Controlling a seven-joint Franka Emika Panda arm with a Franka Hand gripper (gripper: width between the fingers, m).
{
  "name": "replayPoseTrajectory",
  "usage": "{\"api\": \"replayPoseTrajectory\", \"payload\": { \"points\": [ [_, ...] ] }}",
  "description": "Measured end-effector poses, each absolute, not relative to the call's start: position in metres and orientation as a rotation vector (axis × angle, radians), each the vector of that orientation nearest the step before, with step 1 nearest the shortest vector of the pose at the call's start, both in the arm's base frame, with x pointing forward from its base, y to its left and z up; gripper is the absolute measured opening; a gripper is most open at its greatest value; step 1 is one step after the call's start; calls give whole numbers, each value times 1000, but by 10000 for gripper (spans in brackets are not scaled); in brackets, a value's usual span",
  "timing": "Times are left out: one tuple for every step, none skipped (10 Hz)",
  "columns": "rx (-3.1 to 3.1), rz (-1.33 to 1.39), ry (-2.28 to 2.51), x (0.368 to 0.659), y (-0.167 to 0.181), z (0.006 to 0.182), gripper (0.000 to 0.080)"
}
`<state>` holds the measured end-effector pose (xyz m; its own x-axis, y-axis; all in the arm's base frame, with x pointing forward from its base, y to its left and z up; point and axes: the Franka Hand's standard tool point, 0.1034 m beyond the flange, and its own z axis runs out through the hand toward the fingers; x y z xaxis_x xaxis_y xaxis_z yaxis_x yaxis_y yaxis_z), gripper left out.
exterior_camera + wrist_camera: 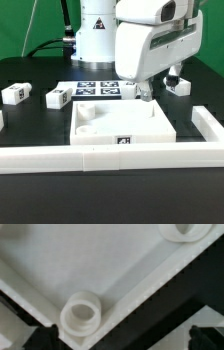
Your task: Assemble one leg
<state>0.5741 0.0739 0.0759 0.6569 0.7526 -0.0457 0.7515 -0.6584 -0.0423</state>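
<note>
The large flat white panel (125, 123) with round sockets lies in the middle of the table. My gripper (146, 93) hangs over the panel's near corner on the exterior view's right, open and empty. In the wrist view my gripper (122, 340) has its dark fingertips (40, 336) wide apart on either side of that panel corner (100, 274), with one round socket (82, 313) close between them and a second socket (190, 231) farther off. Two legs (15, 93) (58, 97) lie at the exterior view's left. Another leg (178, 83) lies behind the arm at the right.
The marker board (98, 88) lies flat behind the panel. A white L-shaped rail (110, 156) runs along the front and up the exterior view's right side (210, 125). The robot's base (95, 35) stands at the back.
</note>
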Motion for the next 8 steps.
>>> {"api": "replayPoseTrajectory", "payload": {
  "points": [
    [-2842, 92, -1290, 574, 74, 76, 650],
    [-2841, 92, -1290, 574, 74, 76, 650],
    [-2841, 92, -1290, 574, 74, 76, 650],
    [-2841, 93, -1290, 574, 74, 76, 650],
    [-2841, 93, -1290, 574, 74, 76, 650],
    [-2836, 92, -1301, 573, 73, 75, 650],
    [-2748, 33, -1490, 568, 66, 67, 650],
    [-2684, 38, -1590, 554, 57, 57, 650]
  ]
}}
